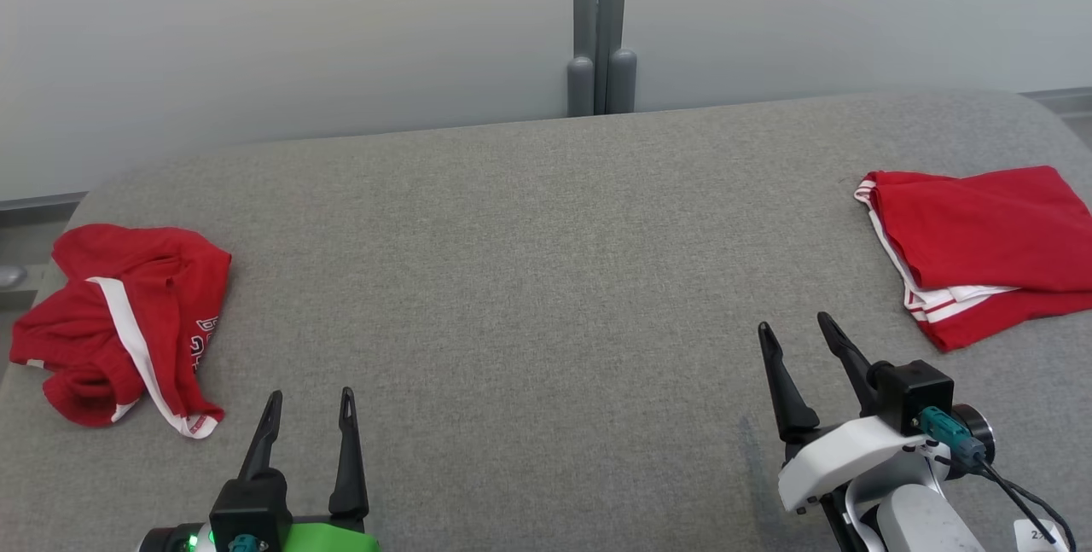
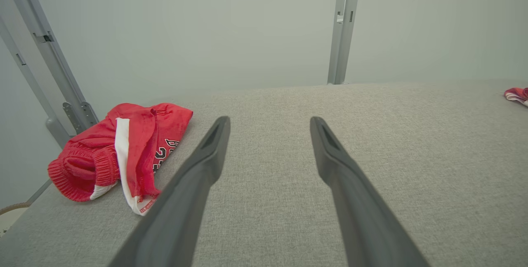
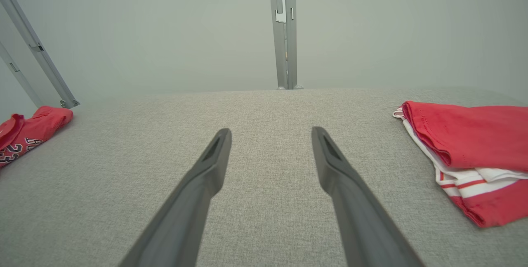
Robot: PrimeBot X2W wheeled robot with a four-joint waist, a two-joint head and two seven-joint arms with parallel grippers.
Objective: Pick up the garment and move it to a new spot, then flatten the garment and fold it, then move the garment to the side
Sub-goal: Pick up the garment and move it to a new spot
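Observation:
A crumpled red garment [image 1: 119, 322] with a white stripe and a black, white-outlined "23" print lies at the grey surface's left edge; it also shows in the left wrist view [image 2: 123, 147]. A folded red garment [image 1: 981, 236] with white cloth and red-white striped trim lies flat at the right edge [image 3: 466, 143]. My left gripper [image 1: 310, 394] stands open at the lower left, just right of the crumpled garment and apart from it. My right gripper [image 1: 793, 322] stands open at the lower right, a little left of the folded garment. Nothing sits between either pair of fingers [image 2: 270, 119] [image 3: 271, 130].
The grey fabric surface [image 1: 529, 279] stretches wide between the two garments, with rounded far corners. A grey post [image 1: 601, 23] rises behind its far edge against a pale wall. Slanted grey rails [image 2: 49, 60] stand beyond the left edge.

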